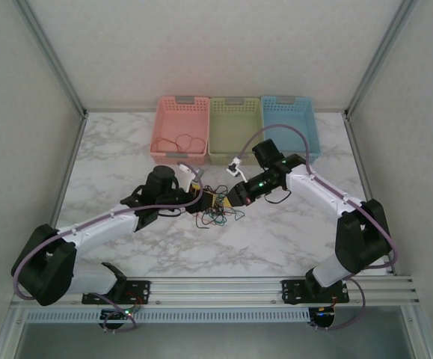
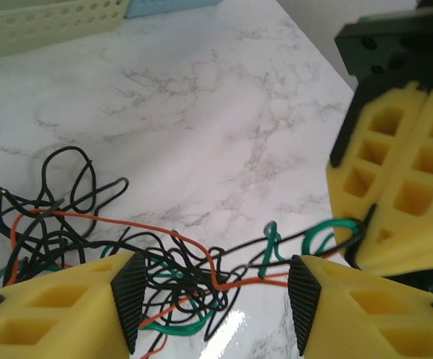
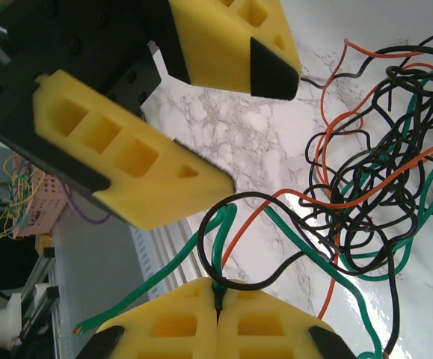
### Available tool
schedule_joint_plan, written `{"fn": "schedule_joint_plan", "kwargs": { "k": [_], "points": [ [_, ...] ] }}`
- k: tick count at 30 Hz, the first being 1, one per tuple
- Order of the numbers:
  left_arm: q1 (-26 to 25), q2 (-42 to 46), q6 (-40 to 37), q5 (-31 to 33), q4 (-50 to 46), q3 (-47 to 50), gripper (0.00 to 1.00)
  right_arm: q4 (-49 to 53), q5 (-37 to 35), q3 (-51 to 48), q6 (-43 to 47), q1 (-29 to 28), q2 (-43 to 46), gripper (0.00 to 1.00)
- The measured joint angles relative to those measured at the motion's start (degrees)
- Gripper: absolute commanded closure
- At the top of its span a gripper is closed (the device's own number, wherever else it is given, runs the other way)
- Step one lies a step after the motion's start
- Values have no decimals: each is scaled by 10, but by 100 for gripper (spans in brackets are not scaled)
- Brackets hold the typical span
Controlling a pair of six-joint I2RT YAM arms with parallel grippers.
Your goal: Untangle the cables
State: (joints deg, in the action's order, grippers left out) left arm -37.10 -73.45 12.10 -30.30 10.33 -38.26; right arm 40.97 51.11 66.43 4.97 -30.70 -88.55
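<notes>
The cables (image 1: pixel 217 215) hang as one tangle of thin black, green and red wires above the marble table (image 1: pixel 276 239), between the two grippers. My left gripper (image 2: pixel 216 299) hangs open just over the knot (image 2: pixel 179 277), with wires lying between its black pads (image 2: pixel 130 299) and none pinched. My right gripper (image 3: pixel 217 303) is shut on a green and a black strand at the edge of the tangle (image 3: pixel 381 194). From the left wrist it shows as yellow fingers (image 2: pixel 395 187) closed on those strands. Seen from above, the left gripper (image 1: pixel 210 200) and right gripper (image 1: pixel 235 200) nearly meet.
Three baskets stand in a row at the back of the table: pink (image 1: pixel 180 129), green (image 1: pixel 235 129) and blue (image 1: pixel 289 126). A thin reddish wire lies in the pink one. The metal frame rail (image 1: pixel 216 288) runs along the near edge.
</notes>
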Motion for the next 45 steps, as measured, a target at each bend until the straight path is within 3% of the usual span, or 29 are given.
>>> {"fn": "schedule_joint_plan", "kwargs": {
  "k": [10, 18, 45],
  "points": [
    [-2, -9, -41, -27, 24, 8, 45, -1, 2, 1, 2, 0, 0, 100],
    [-7, -67, -81, -40, 45, -7, 51, 0, 2, 4, 2, 0, 0, 100],
    [-33, -96, -63, -65, 108, -1, 61, -125, 16, -25, -102, 27, 36, 95]
  ]
}}
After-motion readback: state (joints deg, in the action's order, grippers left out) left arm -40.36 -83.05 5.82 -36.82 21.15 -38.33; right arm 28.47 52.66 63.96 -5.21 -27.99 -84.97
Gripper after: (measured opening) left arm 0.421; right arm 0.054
